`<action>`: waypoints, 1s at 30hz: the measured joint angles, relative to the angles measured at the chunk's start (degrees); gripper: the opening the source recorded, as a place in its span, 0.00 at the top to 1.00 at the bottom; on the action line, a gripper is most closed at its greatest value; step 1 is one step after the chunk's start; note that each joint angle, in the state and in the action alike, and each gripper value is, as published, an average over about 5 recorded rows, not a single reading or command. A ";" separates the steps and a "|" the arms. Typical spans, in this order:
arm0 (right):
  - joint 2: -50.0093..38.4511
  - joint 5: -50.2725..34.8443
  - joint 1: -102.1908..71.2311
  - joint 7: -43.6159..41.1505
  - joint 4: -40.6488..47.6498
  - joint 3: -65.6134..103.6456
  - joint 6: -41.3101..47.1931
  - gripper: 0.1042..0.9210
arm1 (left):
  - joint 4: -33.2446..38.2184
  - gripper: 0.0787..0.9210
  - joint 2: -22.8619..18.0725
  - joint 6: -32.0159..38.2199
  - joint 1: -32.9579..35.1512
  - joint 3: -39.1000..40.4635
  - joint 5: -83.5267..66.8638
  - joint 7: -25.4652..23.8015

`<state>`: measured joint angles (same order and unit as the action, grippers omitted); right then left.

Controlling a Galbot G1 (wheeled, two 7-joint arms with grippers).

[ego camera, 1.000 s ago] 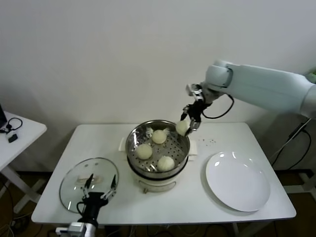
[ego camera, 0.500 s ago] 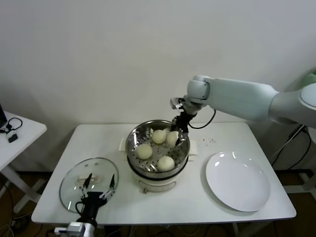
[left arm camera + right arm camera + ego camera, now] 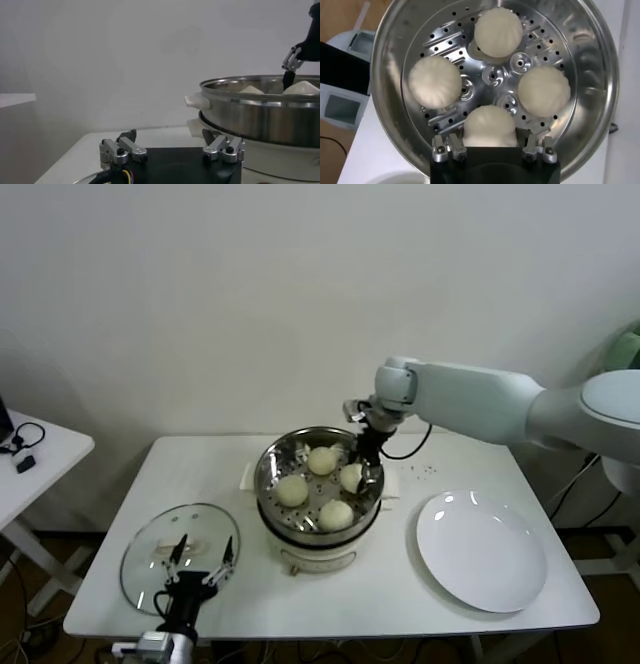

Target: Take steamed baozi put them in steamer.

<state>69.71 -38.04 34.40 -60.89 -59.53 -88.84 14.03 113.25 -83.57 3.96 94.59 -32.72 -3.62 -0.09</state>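
Note:
The steamer (image 3: 268, 474) stands mid-table, a shiny steel pot with a perforated tray (image 3: 492, 77). Three steamed baozi (image 3: 321, 460) (image 3: 292, 490) (image 3: 336, 514) lie on the tray. Another baozi (image 3: 350, 477) (image 3: 489, 125) rests at the tray's right side, and my right gripper (image 3: 364, 471) (image 3: 490, 143) reaches down into the pot, shut on it. My left gripper (image 3: 201, 570) (image 3: 170, 142) hangs open and idle over the glass lid at the table's front left, holding nothing. The left wrist view shows the steamer's wall (image 3: 260, 117) from the side.
A glass lid (image 3: 150, 544) lies flat at the front left of the white table (image 3: 470, 464). A white plate (image 3: 482, 552) sits at the front right. A small side table (image 3: 45, 452) with black items stands at the far left.
My right gripper carried the baozi from above the steamer's right rim leftward and down into the pot, where it now rests on the tray. The left arm has not moved.

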 measured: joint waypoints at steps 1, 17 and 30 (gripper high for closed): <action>0.03 0.07 -0.13 0.00 0.06 0.04 0.01 0.29 | -0.01 0.12 0.00 -0.02 -0.03 0.02 0.01 0.00; 0.21 0.88 -1.53 0.53 0.32 0.67 -0.49 0.18 | -0.10 0.12 0.00 -0.15 -0.28 0.26 0.22 0.06; -1.06 -0.08 0.36 -0.84 -0.59 2.38 -1.70 0.12 | -0.14 0.12 0.15 -0.23 -0.47 0.47 0.21 0.12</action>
<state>68.65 -38.12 34.76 -61.73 -60.13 -86.46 12.33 113.11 -83.41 3.73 94.13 -32.25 -3.42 0.03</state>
